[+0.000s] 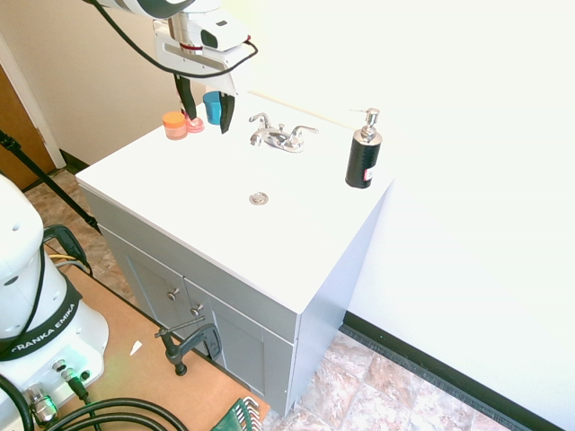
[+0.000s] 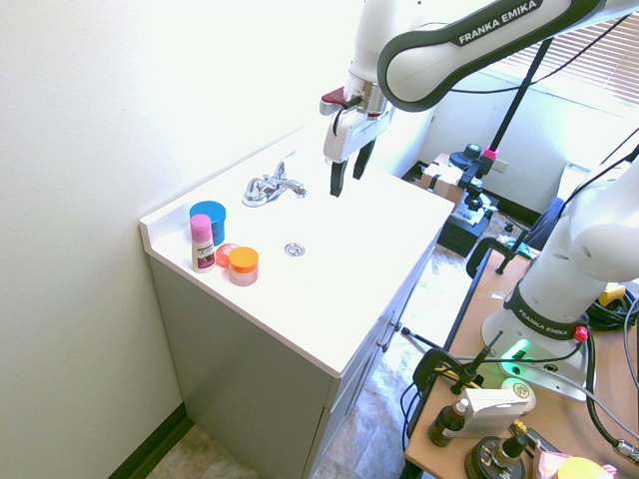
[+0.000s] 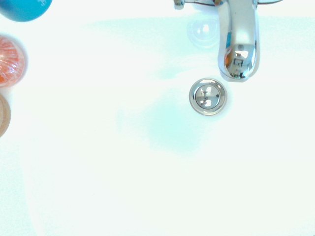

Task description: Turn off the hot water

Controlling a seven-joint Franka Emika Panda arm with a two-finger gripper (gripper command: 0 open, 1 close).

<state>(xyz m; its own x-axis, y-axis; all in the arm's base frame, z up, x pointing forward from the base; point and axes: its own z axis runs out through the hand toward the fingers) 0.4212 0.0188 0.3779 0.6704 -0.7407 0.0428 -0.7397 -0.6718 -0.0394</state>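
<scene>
Hot tap [image 1: 260,119] is the left chrome lever of the faucet [image 1: 280,136] at the back of the white sink top [image 1: 180,180], untouched. Above the basin, left of the faucet, hangs the gripper [image 1: 206,105], fingers apart and holding nothing. A black soap bottle [image 1: 363,153] stands well to the right. Near the back left corner sit a blue cup [image 1: 211,106] and an orange jar [image 1: 174,125]. Below the spout [image 3: 238,46] lies the drain [image 3: 208,96].

A grey vanity cabinet [image 1: 225,314] stands in a corner of white walls [image 1: 467,224] on a tiled floor [image 1: 377,386], brightly lit.
</scene>
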